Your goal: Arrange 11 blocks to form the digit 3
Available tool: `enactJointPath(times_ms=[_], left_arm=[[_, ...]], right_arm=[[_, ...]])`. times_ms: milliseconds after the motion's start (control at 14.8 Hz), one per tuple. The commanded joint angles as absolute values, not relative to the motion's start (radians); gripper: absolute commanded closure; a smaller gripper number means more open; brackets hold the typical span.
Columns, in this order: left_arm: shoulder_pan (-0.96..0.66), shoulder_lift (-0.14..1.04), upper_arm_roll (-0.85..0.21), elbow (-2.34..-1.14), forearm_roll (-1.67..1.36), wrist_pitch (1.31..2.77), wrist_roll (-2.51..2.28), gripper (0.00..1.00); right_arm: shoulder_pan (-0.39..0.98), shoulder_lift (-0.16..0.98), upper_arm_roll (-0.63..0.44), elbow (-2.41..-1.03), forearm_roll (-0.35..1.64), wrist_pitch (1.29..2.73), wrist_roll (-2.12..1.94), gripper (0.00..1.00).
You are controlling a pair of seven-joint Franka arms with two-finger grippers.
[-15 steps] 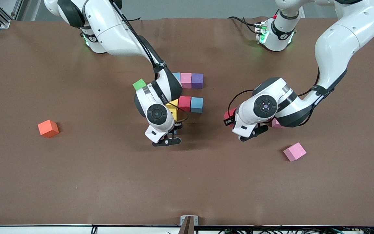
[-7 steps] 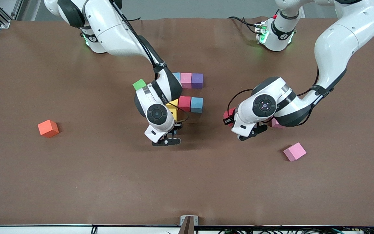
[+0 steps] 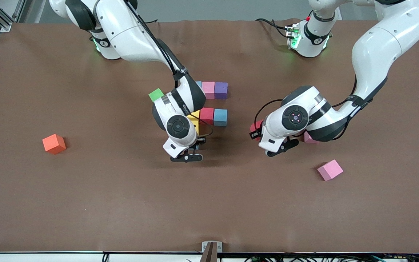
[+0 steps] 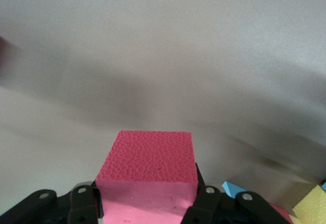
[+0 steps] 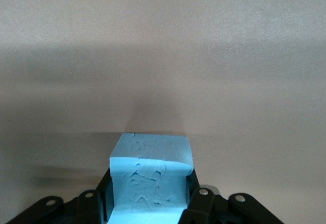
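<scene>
A partial figure of touching cubes lies mid-table: a part-hidden light blue cube (image 3: 198,84), a pink one (image 3: 208,89) and a purple one (image 3: 221,90) in a row. Nearer the camera lie yellow cubes (image 3: 194,117), a red cube (image 3: 206,115) and a light blue cube (image 3: 220,117). My right gripper (image 3: 197,144) is shut on a light blue cube (image 5: 151,158), over the table just nearer the camera than the yellow cubes. My left gripper (image 3: 256,133) is shut on a red cube (image 3: 255,127), also seen in the left wrist view (image 4: 153,152), beside the figure toward the left arm's end.
A green cube (image 3: 155,94) lies beside the right forearm. An orange cube (image 3: 54,143) lies toward the right arm's end. A loose pink cube (image 3: 330,169) lies nearer the camera than the left arm. Another pink cube (image 3: 308,138) is partly hidden under that arm.
Both hands have shifted only slightly. The left gripper with the red cube has edged toward the figure. The cubes on the table have not moved.
</scene>
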State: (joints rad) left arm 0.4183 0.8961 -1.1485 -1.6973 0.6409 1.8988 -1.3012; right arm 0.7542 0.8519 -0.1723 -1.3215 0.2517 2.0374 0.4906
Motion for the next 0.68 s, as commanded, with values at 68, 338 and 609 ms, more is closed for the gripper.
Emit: enactJointPath(times_ms=[68, 338, 609], left_arm=[[0.42, 0.877, -1.161, -1.704, 0.626, 1.887, -1.295, 0.78], [0.42, 0.877, -1.161, -1.704, 0.626, 1.887, -1.295, 0.78], [0.42, 0.877, -1.163, -1.704, 0.626, 1.887, -1.296, 0.78]], right_arm=[[0.765, 0.838, -0.175, -1.353, 0.262, 2.026, 0.5, 0.62], [0.765, 0.836, -0.176, -1.353, 0.261, 2.022, 0.499, 0.61], [0.765, 0.836, -0.176, -1.353, 0.261, 2.02, 0.497, 0.61]])
